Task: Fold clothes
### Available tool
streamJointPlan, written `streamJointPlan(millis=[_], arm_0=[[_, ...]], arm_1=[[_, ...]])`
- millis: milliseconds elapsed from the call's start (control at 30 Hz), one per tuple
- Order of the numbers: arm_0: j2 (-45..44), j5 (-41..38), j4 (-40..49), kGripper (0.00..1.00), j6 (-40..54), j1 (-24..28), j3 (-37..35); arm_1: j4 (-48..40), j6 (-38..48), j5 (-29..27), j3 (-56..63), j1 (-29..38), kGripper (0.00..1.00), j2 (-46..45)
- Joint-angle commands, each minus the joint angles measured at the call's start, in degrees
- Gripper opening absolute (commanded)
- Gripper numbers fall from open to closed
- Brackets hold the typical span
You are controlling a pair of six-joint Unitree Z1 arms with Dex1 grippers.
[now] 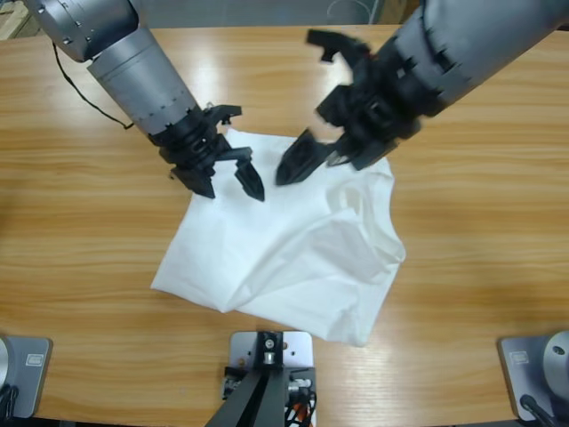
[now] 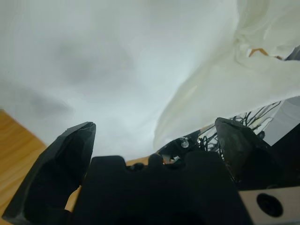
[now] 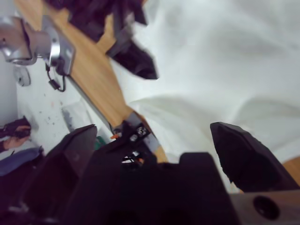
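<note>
Long wooden table [image 1: 462, 258] carries crumpled plain white cotton T-shirt [image 1: 293, 258]. Left tool [image 1: 229, 184] and right tool [image 1: 307, 160], both wide open, empty, hover over shirt's 12 o'clock edge.

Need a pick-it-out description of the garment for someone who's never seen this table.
Start at the long wooden table; near its middle, slightly toward the far side, two black grippers hang open. Under them lies the white T-shirt, a rumpled, partly folded sheet with a raised crease running through its right half. It is the only cloth there, pale against the wood.
</note>
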Motion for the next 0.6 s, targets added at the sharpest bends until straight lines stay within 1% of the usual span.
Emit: streamJointPlan(millis=[33,200,367,467,600], arm_0=[[2.5,1.2,-1.1,0.991,3.1,5.0,3.5],[2.2,1.2,-2.6,0.991,4.7,7.0,5.2],[1.8,1.2,-2.6,0.992,6.7,7.4,5.2],[2.0,1.1,-2.6,0.991,7.6,8.0,5.3],[2.6,0.9,-2.6,0.994,8.6,8.5,5.4]], arm_1=[[-3.1,1.9,3.2,3.9,2.8,0.982,5.6],[-8.4,3.5,5.7,10.4,2.9,0.982,6.8],[-9.7,4.2,6.1,12.9,3.1,0.982,7.4],[-11.0,6.4,6.3,15.9,4.3,0.982,5.4],[-13.7,11.8,6.3,21.0,7.3,0.982,1.8]])
